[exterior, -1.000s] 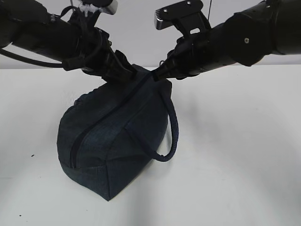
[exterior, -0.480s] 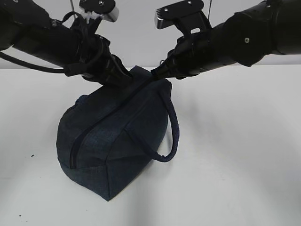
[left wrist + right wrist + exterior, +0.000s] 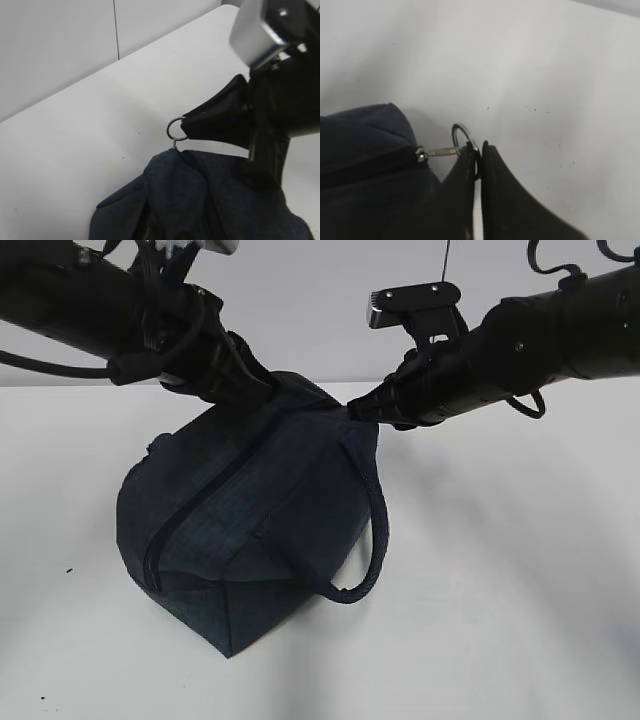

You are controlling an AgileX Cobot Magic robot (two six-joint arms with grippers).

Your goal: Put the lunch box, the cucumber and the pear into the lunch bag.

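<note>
Our right gripper [image 3: 477, 165] is pinched closed on the ring pull [image 3: 465, 140], clear at both our wrists. The lunch bag [image 3: 250, 530] sits below both grippers. Our left gripper [image 3: 245, 380] grips its far top edge; its opening we cannot tell. Since earlier, our right gripper has drawn rightward.

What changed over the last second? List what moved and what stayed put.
The right gripper, shut on the ring pull, drew away to the right, taking the lunch bag's far end with it. The left gripper rose slightly, holding the bag's fabric. The bag now sits taller and stretched. Its zipper looks closed as before, and the handle hangs on the right.
</note>
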